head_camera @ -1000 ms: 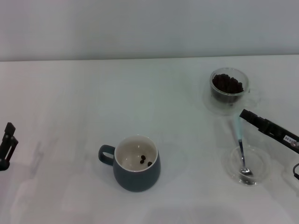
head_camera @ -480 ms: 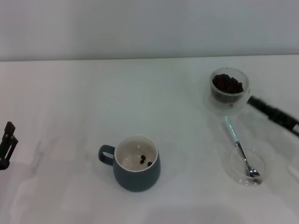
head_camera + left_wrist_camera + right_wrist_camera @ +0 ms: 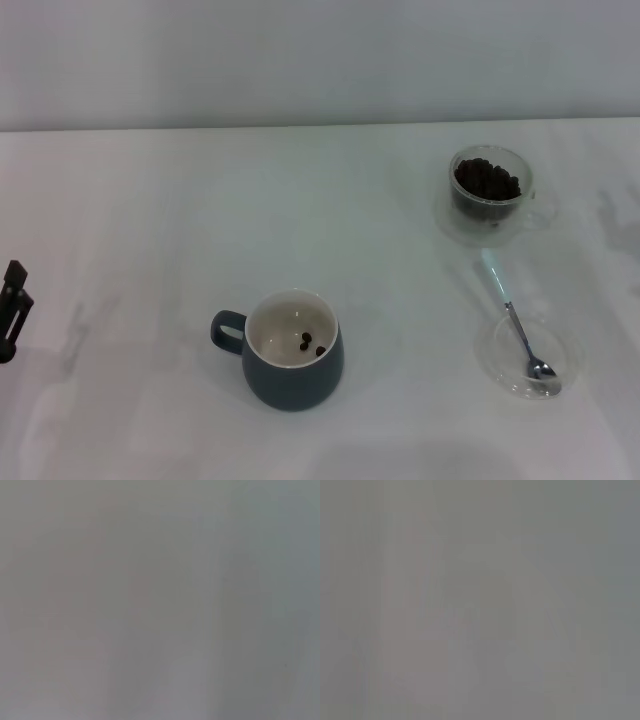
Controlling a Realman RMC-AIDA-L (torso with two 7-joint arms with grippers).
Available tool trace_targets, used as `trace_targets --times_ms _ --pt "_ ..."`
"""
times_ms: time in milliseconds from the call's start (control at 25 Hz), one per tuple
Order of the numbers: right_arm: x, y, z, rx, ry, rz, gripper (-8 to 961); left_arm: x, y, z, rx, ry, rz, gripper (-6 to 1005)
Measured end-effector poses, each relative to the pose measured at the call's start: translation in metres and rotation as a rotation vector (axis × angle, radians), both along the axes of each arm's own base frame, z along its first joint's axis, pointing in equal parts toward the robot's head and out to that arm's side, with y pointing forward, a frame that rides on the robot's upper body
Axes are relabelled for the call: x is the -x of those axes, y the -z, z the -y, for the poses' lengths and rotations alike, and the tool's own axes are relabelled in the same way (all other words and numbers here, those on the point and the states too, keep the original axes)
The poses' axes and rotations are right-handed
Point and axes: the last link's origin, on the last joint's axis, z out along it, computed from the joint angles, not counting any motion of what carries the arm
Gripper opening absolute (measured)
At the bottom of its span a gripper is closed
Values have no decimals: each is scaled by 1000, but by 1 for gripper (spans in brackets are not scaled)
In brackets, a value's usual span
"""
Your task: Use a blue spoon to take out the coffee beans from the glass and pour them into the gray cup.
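Head view, blue spoon [image 3: 517, 325]: bowl in saucer [image 3: 495, 362], handle pointing toward glass [image 3: 489, 194], robot's right.
Gray cup [image 3: 292, 350]: near centre, few coffee beans [image 3: 312, 345] inside.
Left gripper [image 3: 12, 310]: parked far left, finger state unclear.
Right gripper: unseen.
Wrist views: blank grey.

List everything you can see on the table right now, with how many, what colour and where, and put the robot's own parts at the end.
gray cup: one, dark blue-gray with cream inside, front centre, handle toward the robot's left.
coffee beans in the gray cup: a few, dark brown, on its bottom.
glass: one, clear, far right.
coffee beans in the glass: many, dark brown, heaped.
glass saucer: one, clear, front right.
blue spoon: one, silver bowl resting in the saucer, pale blue handle pointing toward the glass.
table: one, white.
left gripper: one, black, at the left edge.
right gripper: not in view.
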Motion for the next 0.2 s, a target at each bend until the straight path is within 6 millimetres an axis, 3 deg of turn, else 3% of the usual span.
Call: trace_targets --times_ms 120,200 --pt "-2 6 -6 -5 40 173 394 1 -1 0 -4 -4 6 736" --pt "-3 7 -10 7 64 201 394 2 -2 0 -14 -16 12 736"
